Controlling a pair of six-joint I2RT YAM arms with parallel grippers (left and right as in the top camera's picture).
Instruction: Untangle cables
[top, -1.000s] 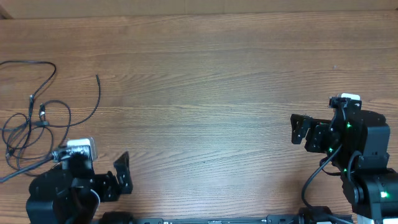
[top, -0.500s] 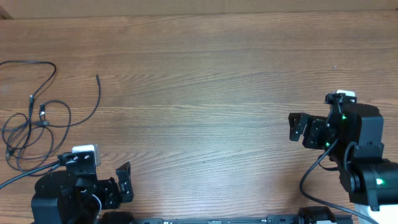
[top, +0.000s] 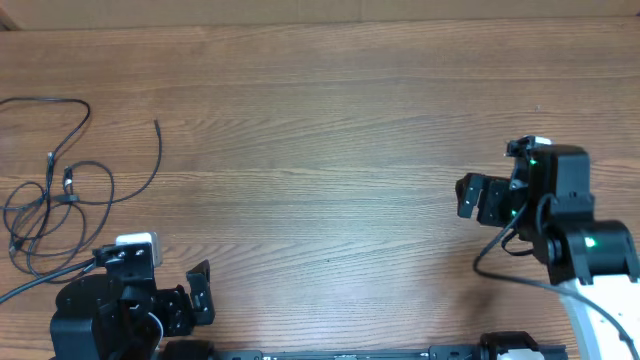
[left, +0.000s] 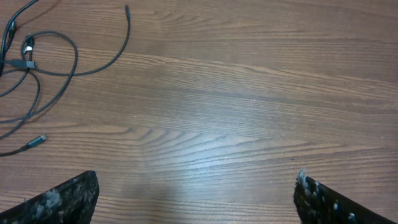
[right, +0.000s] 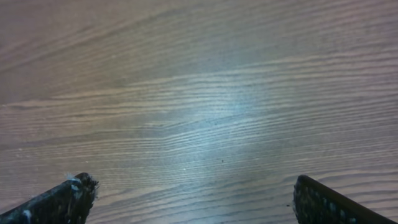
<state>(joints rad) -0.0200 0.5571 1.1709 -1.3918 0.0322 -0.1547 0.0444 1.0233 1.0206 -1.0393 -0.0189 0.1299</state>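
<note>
The cables (top: 66, 183) are thin black cords in loose overlapping loops at the table's far left, with one free end (top: 157, 125) reaching right. In the left wrist view the cables (left: 75, 53) fill the top left corner, and a silvery plug (left: 38, 140) lies apart below them. My left gripper (top: 198, 287) sits near the front edge, right of and below the cables. It is open, with bare wood between its fingertips (left: 78, 190). My right gripper (top: 467, 198) is far off on the right side, open over bare wood (right: 193, 186).
Wood-grain tabletop (top: 320, 150) spans the whole view. The black arm bases stand at the front left (top: 100, 320) and front right (top: 590, 250). The table's far edge runs along the top of the overhead view.
The left arm drew back a little toward the front edge, then held still. The right arm shifted slightly left and away from the front edge. The cables have not moved.
</note>
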